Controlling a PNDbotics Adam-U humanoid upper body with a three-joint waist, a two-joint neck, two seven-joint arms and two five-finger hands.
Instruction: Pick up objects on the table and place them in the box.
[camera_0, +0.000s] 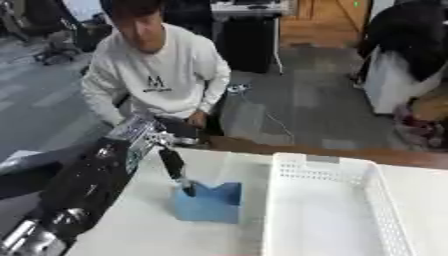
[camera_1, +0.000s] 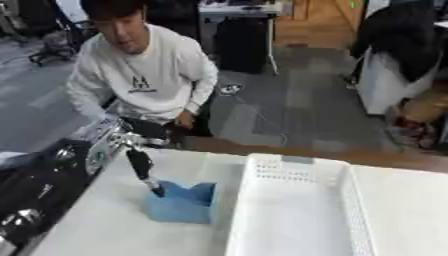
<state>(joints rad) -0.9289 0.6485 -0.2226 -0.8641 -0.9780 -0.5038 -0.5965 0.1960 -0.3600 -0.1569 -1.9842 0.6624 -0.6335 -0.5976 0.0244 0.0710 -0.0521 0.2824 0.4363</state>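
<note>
Now, in the left eye view your left hand (camera_0: 175, 167) reaches in from nine o'clock, its fingers slanting down to the right, the tips touching the upper left corner of the blue block (camera_0: 210, 202). That block sits on the white table (camera_0: 131, 225), just beside the white perforated box (camera_0: 328, 210), at the box's nine o'clock. In the right eye view you see the same slanting fingers (camera_1: 142, 167) meeting the block's near corner, with its notched top edge showing; your right hand appears in neither view.
</note>
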